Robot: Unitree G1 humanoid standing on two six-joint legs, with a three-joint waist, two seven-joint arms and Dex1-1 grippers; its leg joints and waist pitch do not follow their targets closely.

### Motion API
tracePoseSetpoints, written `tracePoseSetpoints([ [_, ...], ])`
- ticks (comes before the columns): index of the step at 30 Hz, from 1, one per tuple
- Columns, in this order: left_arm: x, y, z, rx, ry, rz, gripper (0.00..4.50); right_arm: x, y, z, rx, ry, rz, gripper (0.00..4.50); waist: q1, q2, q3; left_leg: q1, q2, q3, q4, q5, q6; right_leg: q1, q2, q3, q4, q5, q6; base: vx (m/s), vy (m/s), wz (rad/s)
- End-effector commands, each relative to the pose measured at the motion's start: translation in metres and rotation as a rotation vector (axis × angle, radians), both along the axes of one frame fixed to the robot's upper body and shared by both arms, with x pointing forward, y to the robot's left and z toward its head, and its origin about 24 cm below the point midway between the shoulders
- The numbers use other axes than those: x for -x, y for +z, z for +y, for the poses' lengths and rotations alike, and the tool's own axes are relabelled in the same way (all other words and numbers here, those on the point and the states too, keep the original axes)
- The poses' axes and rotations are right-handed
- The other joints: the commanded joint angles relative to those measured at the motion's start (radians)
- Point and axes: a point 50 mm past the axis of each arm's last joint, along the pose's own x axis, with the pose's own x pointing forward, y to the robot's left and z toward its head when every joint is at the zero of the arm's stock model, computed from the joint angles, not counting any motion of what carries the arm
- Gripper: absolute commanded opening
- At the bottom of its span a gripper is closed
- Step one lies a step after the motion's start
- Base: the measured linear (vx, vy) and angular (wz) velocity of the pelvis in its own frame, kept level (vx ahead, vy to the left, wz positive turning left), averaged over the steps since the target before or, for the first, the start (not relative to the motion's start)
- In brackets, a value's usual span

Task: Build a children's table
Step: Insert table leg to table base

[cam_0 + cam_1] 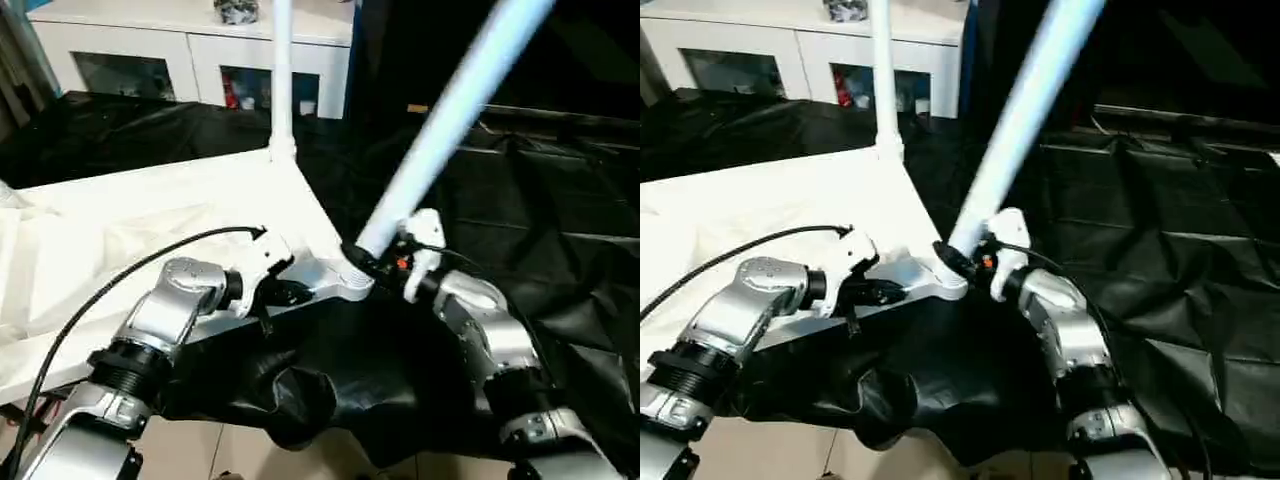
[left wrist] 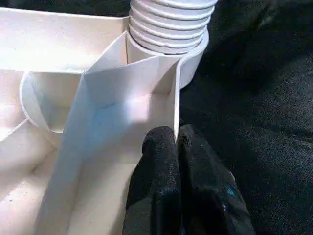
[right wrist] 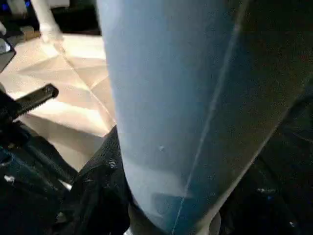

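- The upturned tabletop (image 1: 150,215) is overexposed in the head views; its ribs wash out into flat white glare.
- Around the tabletop, the black sheet (image 1: 560,260) stays dim, with faint sheen along its folds.
- The leaning leg (image 1: 450,110) beside the tabletop's near corner looks soft and bluish, streaked by blur.
- Close to the right wrist camera, that leg is out of focus, its far side in shadow.
- The cabinet (image 1: 190,50) behind the tabletop is brightly lit.

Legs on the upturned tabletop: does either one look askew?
Yes. The far leg stands upright in its corner socket, but the near leg, held by the right gripper at the near corner of the tabletop, leans steeply away, not seated straight.
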Motion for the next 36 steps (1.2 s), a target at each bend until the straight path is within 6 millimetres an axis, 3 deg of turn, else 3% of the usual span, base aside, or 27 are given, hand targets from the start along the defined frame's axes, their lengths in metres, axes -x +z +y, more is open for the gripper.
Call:
tracePoseSetpoints([
  [1, -0.006, 0.009, 0.002, -0.021, 0.000, -0.042, 0.00, 0.009, -0.022, 0.008, 0.077, 0.095, 0.120, 1.90, 0.001, 0.007, -0.061, -0.001, 0.010, -0.004, -0.075, -0.363, -0.002, 0.047, -0.044, 0.036, -0.095, -0.439, -0.160, 0.000, 0.000, 0.00],
  [3, -0.005, 0.009, 0.002, -0.023, -0.021, -0.037, 0.00, 0.009, -0.022, 0.010, 0.102, 0.161, 0.133, 1.90, 0.002, 0.012, -0.062, 0.000, 0.011, -0.005, -0.074, -0.358, 0.001, 0.046, -0.048, 0.037, -0.095, -0.446, -0.160, 0.000, 0.000, 0.00],
  [4, -0.005, 0.009, 0.002, -0.023, -0.029, -0.036, 0.00, 0.010, -0.022, 0.011, 0.109, 0.187, 0.135, 1.90, 0.001, 0.004, -0.062, -0.002, 0.012, -0.004, -0.074, -0.350, 0.005, 0.047, -0.047, 0.037, -0.095, -0.437, -0.161, 0.000, 0.000, 0.00],
  [5, -0.004, 0.009, 0.001, -0.025, -0.047, -0.034, 0.00, 0.011, -0.022, 0.013, 0.119, 0.232, 0.145, 1.90, 0.003, 0.009, -0.063, -0.003, 0.013, -0.004, -0.075, -0.330, 0.007, 0.048, -0.048, 0.040, -0.090, -0.408, -0.170, 0.000, 0.000, 0.00],
  [8, -0.002, 0.010, 0.001, -0.031, -0.085, -0.031, 0.00, 0.013, -0.022, 0.013, 0.139, 0.303, 0.165, 1.90, 0.003, 0.000, -0.066, -0.003, 0.015, 0.000, -0.074, -0.300, 0.015, 0.050, -0.047, 0.041, -0.083, -0.342, -0.193, 0.000, 0.000, 0.00],
  [11, 0.000, 0.010, 0.001, -0.033, -0.112, -0.026, 0.00, 0.013, -0.025, 0.010, 0.157, 0.351, 0.188, 1.90, 0.003, 0.004, -0.067, 0.000, 0.017, 0.001, -0.074, -0.301, 0.015, 0.049, -0.047, 0.042, -0.078, -0.304, -0.216, 0.000, 0.000, 0.00],
  [17, 0.009, 0.011, 0.000, 0.008, -0.222, -0.027, 0.00, 0.018, -0.027, 0.003, 0.153, 0.441, 0.216, 1.90, 0.004, -0.002, -0.064, 0.000, 0.017, -0.002, -0.075, -0.342, 0.011, 0.049, -0.051, 0.041, -0.088, -0.402, -0.185, 0.000, 0.000, 0.00],
  [23, 0.020, 0.014, 0.006, 0.026, -0.351, 0.002, 0.00, 0.032, -0.031, 0.000, 0.171, 0.596, 0.222, 1.90, 0.005, -0.002, -0.065, 0.000, 0.021, -0.002, -0.078, -0.341, 0.015, 0.048, -0.049, 0.042, -0.083, -0.356, -0.202, 0.000, 0.000, 0.00],
  [27, 0.019, 0.016, 0.010, 0.016, -0.357, -0.004, 0.00, 0.037, -0.032, 0.002, 0.181, 0.652, 0.207, 1.90, 0.007, -0.002, -0.063, 0.003, 0.021, -0.003, -0.080, -0.363, 0.008, 0.045, -0.049, 0.042, -0.084, -0.385, -0.200, 0.000, 0.000, 0.00],
  [33, 0.014, 0.018, 0.012, 0.011, -0.308, -0.024, 0.00, 0.030, -0.033, 0.006, 0.168, 0.576, 0.198, 1.90, 0.005, -0.004, -0.061, 0.005, 0.019, -0.005, -0.080, -0.387, -0.002, 0.041, -0.051, 0.042, -0.092, -0.458, -0.177, 0.000, 0.000, 0.00],
  [36, 0.007, 0.022, 0.008, 0.034, -0.221, -0.041, 0.00, 0.012, -0.035, 0.007, 0.187, 0.343, 0.174, 1.90, -0.001, -0.004, -0.057, 0.006, 0.017, -0.010, -0.080, -0.413, -0.016, 0.035, -0.053, 0.038, -0.098, -0.537, -0.153, 0.000, 0.000, 0.00],
])
